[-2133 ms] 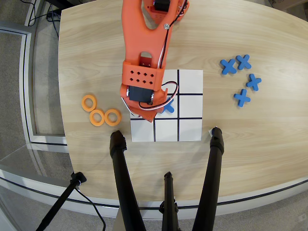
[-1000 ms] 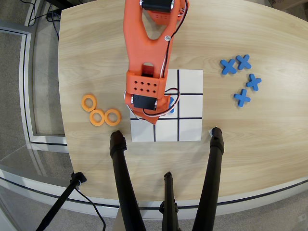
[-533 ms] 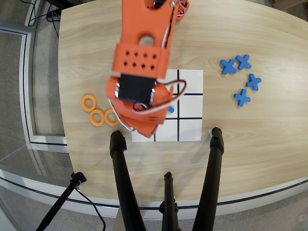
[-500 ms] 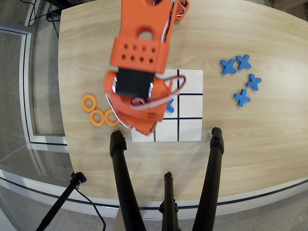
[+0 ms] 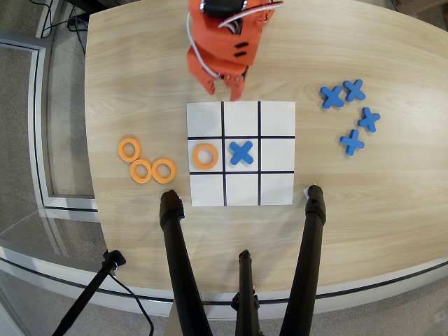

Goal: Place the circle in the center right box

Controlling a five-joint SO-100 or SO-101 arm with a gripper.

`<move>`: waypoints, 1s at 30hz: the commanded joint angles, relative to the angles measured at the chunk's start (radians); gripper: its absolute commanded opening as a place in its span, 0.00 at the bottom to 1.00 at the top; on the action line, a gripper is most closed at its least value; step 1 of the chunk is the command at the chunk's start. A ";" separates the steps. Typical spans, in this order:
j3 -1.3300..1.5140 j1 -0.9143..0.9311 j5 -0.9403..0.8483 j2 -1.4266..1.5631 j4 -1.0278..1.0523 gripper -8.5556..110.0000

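Observation:
A white tic-tac-toe board (image 5: 276, 115) with a black grid lies in the middle of the wooden table. An orange circle (image 5: 205, 156) lies in its middle-left box as the overhead view shows it. A blue cross (image 5: 241, 152) lies in the centre box. The middle-right box (image 5: 277, 154) is bare. Three more orange circles (image 5: 129, 149) (image 5: 141, 171) (image 5: 164, 171) lie on the table left of the board. My orange gripper (image 5: 222, 88) hangs just above the board's top edge, fingers close together and holding nothing.
Several blue crosses (image 5: 350, 112) lie on the table right of the board. Black tripod legs (image 5: 178, 259) (image 5: 308, 259) rise from the near edge below the board. The table's left edge (image 5: 89, 140) drops to the floor.

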 commanded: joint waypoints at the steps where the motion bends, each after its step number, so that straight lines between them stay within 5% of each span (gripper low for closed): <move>1: 0.201 0.028 -0.038 0.224 -0.008 0.18; 13: 0.480 -0.029 -0.032 0.617 0.181 0.18; 21: 0.509 -0.121 -0.032 0.617 0.149 0.07; 25: 0.509 0.021 -0.032 0.617 0.156 0.07; 30: 0.509 0.425 -0.041 0.584 0.164 0.07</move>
